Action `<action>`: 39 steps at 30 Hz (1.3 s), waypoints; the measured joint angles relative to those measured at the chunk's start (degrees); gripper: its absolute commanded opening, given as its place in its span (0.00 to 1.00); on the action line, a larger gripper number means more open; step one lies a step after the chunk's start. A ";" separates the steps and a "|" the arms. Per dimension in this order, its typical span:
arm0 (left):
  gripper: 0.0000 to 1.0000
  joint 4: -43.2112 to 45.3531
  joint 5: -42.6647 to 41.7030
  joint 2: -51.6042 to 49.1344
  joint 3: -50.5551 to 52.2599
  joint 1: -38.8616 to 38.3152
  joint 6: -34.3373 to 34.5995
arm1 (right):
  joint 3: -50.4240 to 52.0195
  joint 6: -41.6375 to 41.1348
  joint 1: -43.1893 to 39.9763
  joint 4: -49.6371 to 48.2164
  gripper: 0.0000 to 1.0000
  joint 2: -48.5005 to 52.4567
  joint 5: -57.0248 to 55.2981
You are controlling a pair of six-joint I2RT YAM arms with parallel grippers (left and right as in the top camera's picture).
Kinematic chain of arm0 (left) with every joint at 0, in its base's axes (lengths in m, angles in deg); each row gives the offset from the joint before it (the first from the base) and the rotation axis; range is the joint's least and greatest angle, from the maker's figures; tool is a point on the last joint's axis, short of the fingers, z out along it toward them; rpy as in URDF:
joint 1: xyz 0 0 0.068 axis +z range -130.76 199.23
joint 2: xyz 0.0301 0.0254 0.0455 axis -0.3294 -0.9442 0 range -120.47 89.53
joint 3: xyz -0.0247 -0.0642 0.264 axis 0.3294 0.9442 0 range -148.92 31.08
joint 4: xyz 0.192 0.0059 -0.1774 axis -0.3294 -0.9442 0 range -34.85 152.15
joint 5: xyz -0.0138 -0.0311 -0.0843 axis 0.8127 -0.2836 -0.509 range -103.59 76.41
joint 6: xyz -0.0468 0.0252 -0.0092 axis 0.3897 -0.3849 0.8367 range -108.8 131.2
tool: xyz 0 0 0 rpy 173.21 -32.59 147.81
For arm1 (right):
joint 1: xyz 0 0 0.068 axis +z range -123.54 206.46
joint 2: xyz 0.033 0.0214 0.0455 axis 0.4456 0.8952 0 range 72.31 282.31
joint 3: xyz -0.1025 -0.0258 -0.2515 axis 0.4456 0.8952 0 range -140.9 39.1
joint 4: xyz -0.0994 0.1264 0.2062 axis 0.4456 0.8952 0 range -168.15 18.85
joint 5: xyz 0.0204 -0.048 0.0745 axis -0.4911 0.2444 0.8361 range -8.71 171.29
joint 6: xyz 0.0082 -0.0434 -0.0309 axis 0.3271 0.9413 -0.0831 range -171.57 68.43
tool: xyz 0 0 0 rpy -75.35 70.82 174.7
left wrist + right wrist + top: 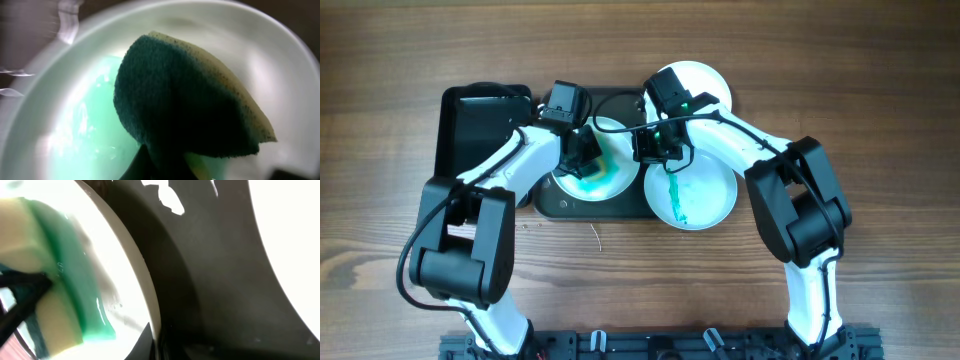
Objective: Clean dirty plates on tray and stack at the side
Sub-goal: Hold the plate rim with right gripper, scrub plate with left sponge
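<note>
On the brown wooden counter [400, 60] sits a big flat dark tray [590, 207]. Inside the tray lies a round white plate [612, 185] with a wet teal-green smear on it. The left claw [585, 150] is squeezed tight on a green and yellow sponge [185, 100], and the sponge presses on this plate, right on the smear. The right claw [655, 145] is pinched together on the same plate's right rim. Just beside the tray's right side lies a white round plate [705, 195] with a long teal-green streak down it. Close behind that one is another white plate [700, 80], partly under the right arm. A deep black tub [480, 130] stands at the tray's left side. I cannot tell what is in it.
</note>
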 measured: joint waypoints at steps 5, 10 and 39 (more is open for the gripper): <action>0.04 -4.83 4.55 0.20 -0.72 0.00 1.95 | 0.02 0.02 0.48 -0.04 0.05 0.11 0.79; 0.04 -6.05 -1.25 0.31 -0.74 0.68 -2.86 | 0.02 0.09 0.48 0.42 0.04 0.15 1.05; 0.04 -12.02 1.22 -0.28 -3.10 0.09 -5.27 | 0.02 0.50 0.11 0.28 0.04 0.15 1.11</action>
